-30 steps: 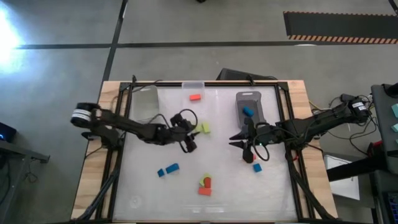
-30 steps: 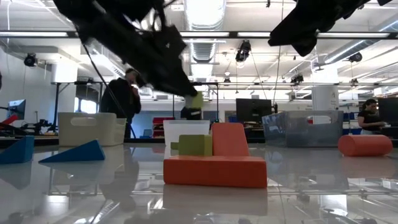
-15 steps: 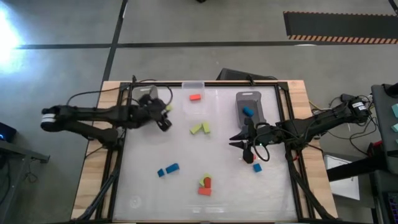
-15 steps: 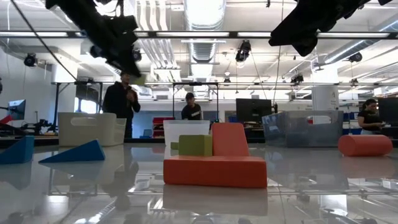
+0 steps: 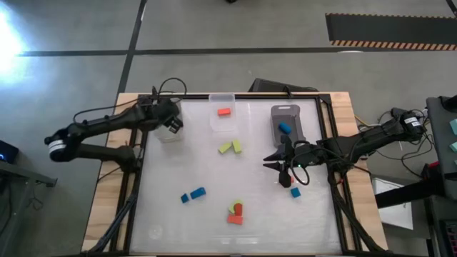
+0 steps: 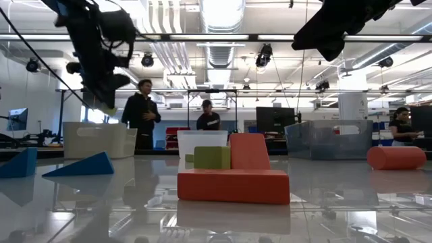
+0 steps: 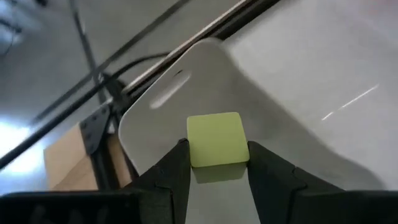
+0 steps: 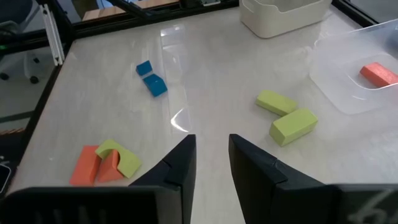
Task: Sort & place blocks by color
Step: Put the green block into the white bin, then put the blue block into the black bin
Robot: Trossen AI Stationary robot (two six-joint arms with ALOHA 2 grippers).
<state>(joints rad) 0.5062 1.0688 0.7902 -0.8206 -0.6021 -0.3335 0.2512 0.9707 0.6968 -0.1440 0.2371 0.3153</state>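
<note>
My left gripper (image 5: 173, 123) hangs above the white bin (image 5: 168, 130) at the table's far left and is shut on a lime green cube (image 7: 214, 140). In the low view it (image 6: 101, 84) is well above that bin (image 6: 99, 140). My right gripper (image 5: 280, 164) waits open above the table, near the grey bin (image 5: 287, 123), which holds a blue block (image 5: 285, 128). Two green blocks (image 5: 229, 147) lie mid-table. Blue blocks (image 5: 193, 194) and an orange-red and green cluster (image 5: 235, 211) lie nearer. A red block (image 5: 224, 111) sits in the clear bin. My left gripper pinches the lime green cube by two opposite side faces (image 7: 193, 149), one finger (image 7: 171, 171) on each side. The fingers point down from above. The cube is lifted clear and hangs over the white bin's inside (image 7: 186, 93).
Another blue block (image 5: 295, 192) and a small orange one (image 5: 291, 182) lie just near of my right gripper. The clear bin (image 5: 222, 107) stands at the far edge. Black frame rails (image 5: 136, 178) run along the table's sides. People stand in the room behind (image 6: 142, 111).
My left gripper has carried the green cube from beside the two green blocks at mid-table toward the far left edge and now hangs over the white bin. It has stayed shut on the cube.
</note>
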